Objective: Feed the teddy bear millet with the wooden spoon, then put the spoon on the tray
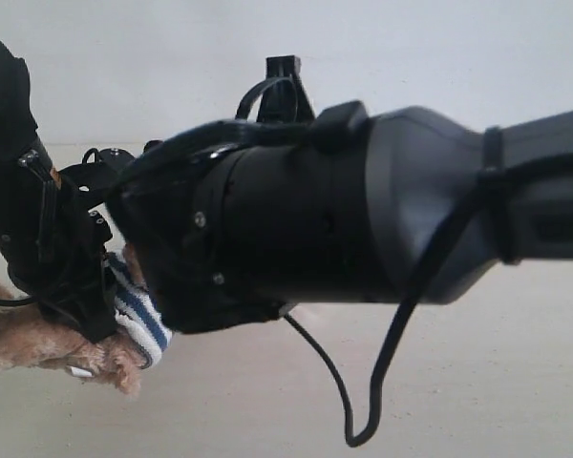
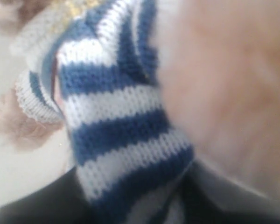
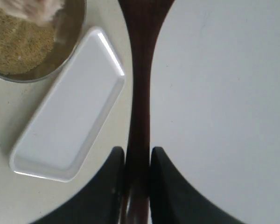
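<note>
Right claw point(image 3: 137, 151) pressed in on the thin handle of the wooden spoon point(image 3: 140, 93), one black finger on each side, both touching the wood. Spoon pointing straight out from the claw, above the table point(image 1: 477, 382), widening toward its scoop end, which is cut off at the edge of the right wrist view. Under it, flat on the table, the white tray point(image 3: 70, 126), lying at a slant just beside the steel bowl point(image 3: 74, 32). Inside that bowl, the millet point(image 3: 14, 42), a low yellow bed; over it a pale fuzzy patch, too blurred to name. Left claw point(image 2: 135, 205) pinching the teddy bear point(image 1: 29, 339) by its blue-and-white striped sleeve point(image 2: 116, 121), with the knit cuff squeezed between two dark blurred fingers and tan fur close beside. In the exterior view, bear low at the far left, its head hidden behind the right arm; right arm point(image 1: 363, 219) stretched in from the right across the middle, filling most of the picture, with a black cable point(image 1: 363, 420) looping beneath it.
</note>
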`<act>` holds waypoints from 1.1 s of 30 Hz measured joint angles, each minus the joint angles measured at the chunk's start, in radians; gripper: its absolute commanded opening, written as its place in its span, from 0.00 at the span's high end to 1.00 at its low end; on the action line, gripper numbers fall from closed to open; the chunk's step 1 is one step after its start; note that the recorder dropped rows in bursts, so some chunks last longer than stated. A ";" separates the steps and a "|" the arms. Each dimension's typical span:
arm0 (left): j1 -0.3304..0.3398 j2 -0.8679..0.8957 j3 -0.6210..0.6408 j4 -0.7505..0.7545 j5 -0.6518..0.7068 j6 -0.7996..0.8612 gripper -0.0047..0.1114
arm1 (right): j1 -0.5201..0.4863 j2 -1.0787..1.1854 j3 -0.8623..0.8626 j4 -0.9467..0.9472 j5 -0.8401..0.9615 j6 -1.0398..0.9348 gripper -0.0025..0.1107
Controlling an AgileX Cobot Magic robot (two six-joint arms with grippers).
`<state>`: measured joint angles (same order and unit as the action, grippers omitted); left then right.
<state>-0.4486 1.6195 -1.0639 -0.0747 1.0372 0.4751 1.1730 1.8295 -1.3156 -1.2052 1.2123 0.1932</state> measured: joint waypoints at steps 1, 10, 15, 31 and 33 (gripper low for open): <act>0.000 0.000 0.000 0.000 0.000 0.000 0.92 | -0.010 -0.006 0.000 0.011 0.000 0.000 0.98; 0.000 0.000 0.000 0.000 0.000 0.000 0.92 | -0.079 -0.020 0.000 0.058 0.004 -0.035 0.98; 0.000 0.000 0.000 0.000 0.000 0.000 0.92 | -0.095 -0.020 0.000 0.075 0.005 -0.046 0.98; 0.000 0.000 0.000 0.000 0.000 0.000 0.92 | -0.165 -0.020 0.001 0.232 -0.085 -0.050 0.98; 0.000 0.000 0.000 0.000 0.000 0.000 0.92 | -0.165 -0.020 0.001 0.234 -0.092 -0.050 0.98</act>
<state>-0.4486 1.6195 -1.0639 -0.0747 1.0372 0.4751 1.0082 1.8098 -1.3149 -0.9710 1.1201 0.1434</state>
